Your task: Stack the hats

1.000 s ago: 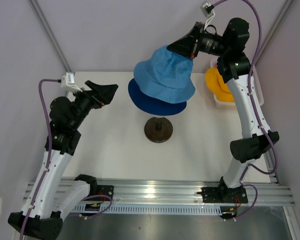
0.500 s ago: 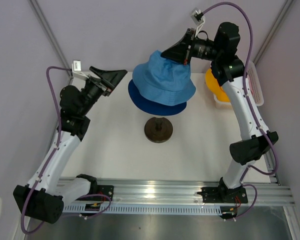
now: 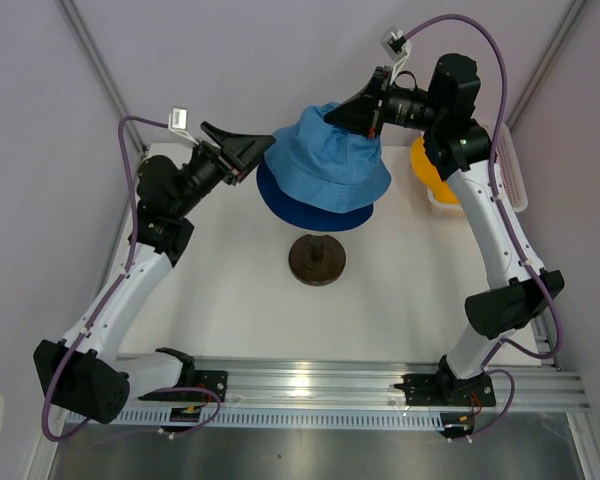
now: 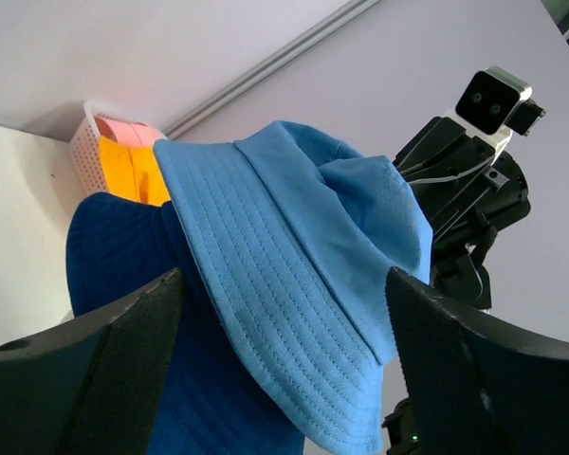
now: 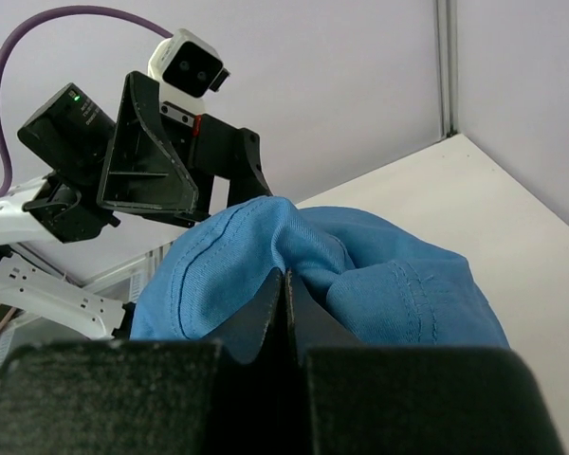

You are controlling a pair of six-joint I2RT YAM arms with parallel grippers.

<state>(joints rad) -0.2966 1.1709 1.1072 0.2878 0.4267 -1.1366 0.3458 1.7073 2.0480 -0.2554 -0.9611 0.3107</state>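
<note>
The light blue hat (image 4: pixel 294 284) was matt cloth with stitched rows on its brim; the dark blue hat (image 4: pixel 123 256) looked equally soft; the desk (image 3: pixel 230 290) was smooth white.

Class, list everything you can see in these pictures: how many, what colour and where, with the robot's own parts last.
light blue hat: 1, light blue, pinched at its crown, over the dark blue hat
dark blue hat: 1, dark blue, under the light blue hat
yellow-orange hat: 1, yellow-orange, in the basket
pink hat: 1, pink, in the basket
basket: 1, white, far right
round base: 1, dark, table centre
table: 1, white
right claw: 1, black, shut on the light blue hat
left claw: 1, black, open beside the hats
</note>
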